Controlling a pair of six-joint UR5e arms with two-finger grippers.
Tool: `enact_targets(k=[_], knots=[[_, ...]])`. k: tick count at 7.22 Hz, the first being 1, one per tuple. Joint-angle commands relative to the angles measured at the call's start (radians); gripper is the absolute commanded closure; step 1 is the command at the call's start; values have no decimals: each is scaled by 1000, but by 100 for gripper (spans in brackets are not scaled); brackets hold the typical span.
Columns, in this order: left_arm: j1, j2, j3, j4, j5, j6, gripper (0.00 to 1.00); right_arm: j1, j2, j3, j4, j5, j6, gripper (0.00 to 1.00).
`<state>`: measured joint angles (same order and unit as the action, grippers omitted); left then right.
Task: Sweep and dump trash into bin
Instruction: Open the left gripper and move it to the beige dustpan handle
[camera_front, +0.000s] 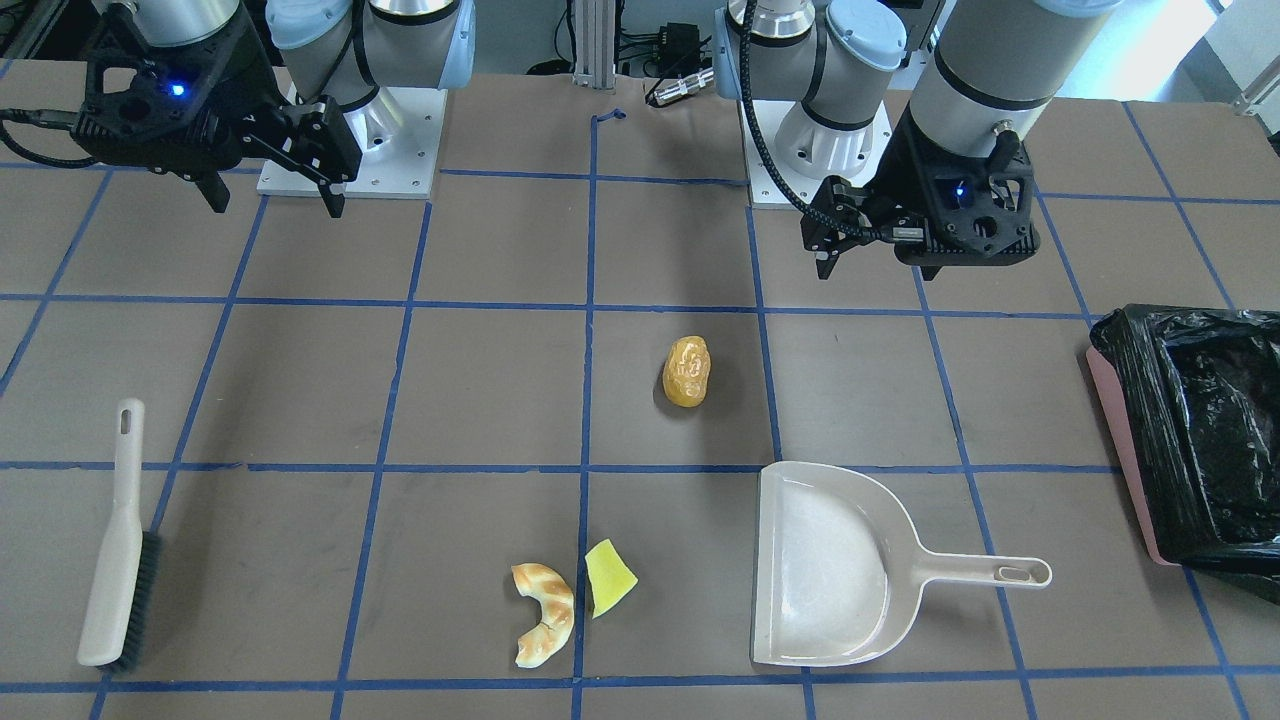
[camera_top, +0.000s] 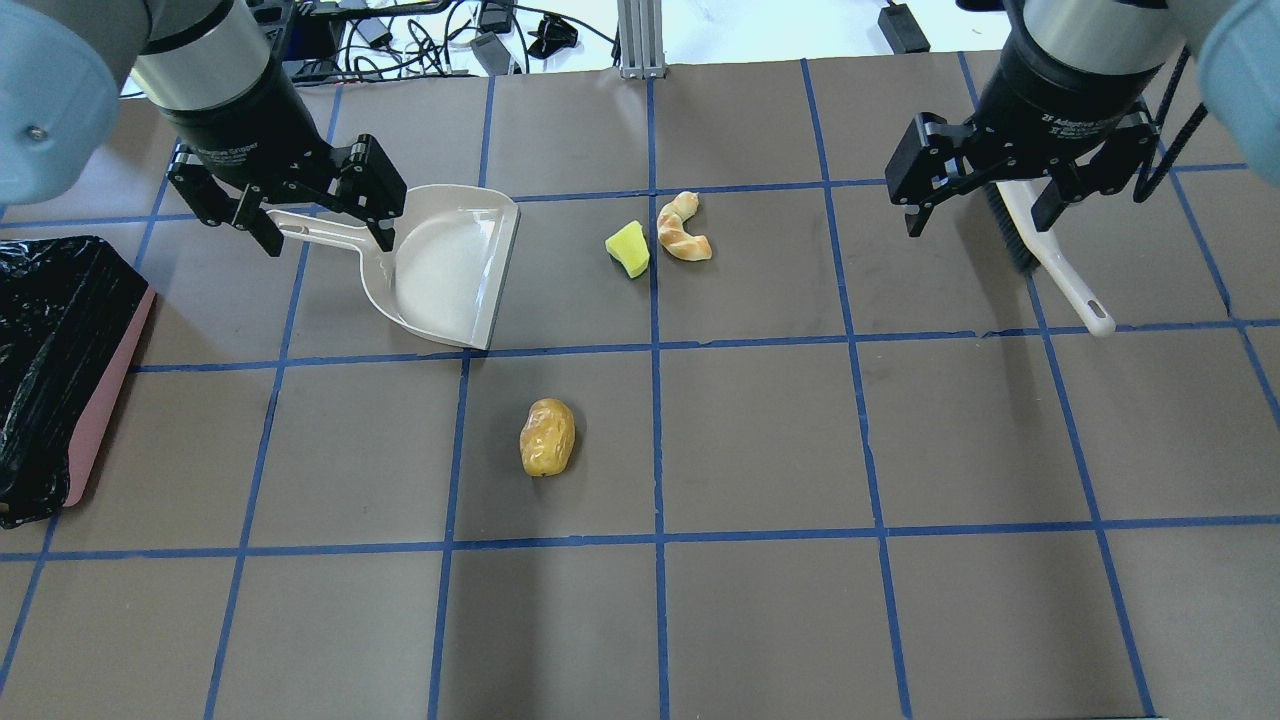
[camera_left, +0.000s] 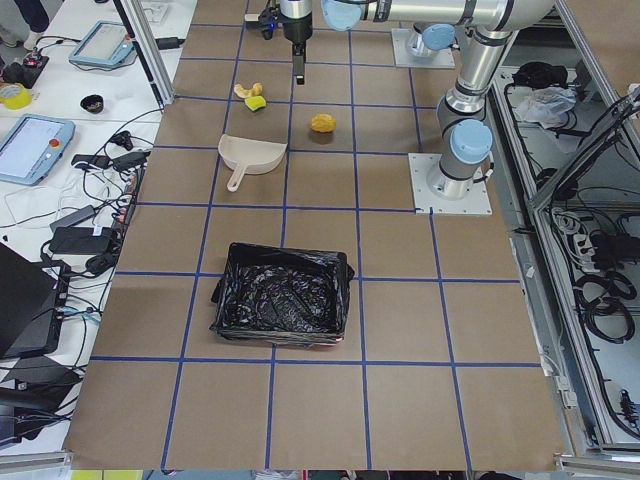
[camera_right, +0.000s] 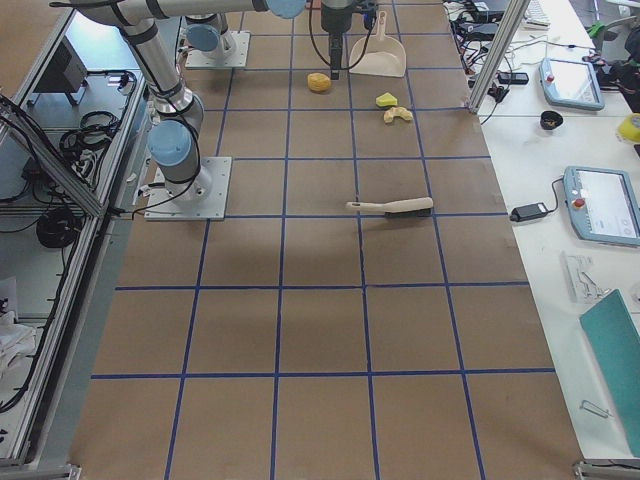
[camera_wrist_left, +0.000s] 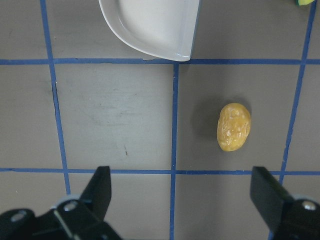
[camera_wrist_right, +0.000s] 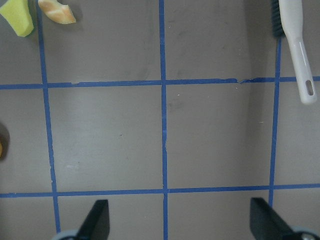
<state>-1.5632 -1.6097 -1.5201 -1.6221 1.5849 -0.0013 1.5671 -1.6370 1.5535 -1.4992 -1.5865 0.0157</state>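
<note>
Both arms hang above the desk, well clear of everything on it. The left fingers are spread wide and hold nothing, and so are the right fingers. The amber lump lies alone near the middle. The yellow wedge and the curved bread piece lie just beside each other, near the open mouth of the beige dustpan. The bin, lined with a black bag, stands at the robot's left end of the desk. The brush lies out on its right side.
</note>
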Motion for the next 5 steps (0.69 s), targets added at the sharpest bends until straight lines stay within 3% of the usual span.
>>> enact_targets(k=[1,4,5], knots=[[0,4,-5,4,1,0,0,1,-1,3,7,-3,1,0],[9,-6,-6,13,3,-32,0,1,2,7,-15,14,1,0],[24,-10,-9,13,9,-122,0,-1,0,7,-15,10,0,0]])
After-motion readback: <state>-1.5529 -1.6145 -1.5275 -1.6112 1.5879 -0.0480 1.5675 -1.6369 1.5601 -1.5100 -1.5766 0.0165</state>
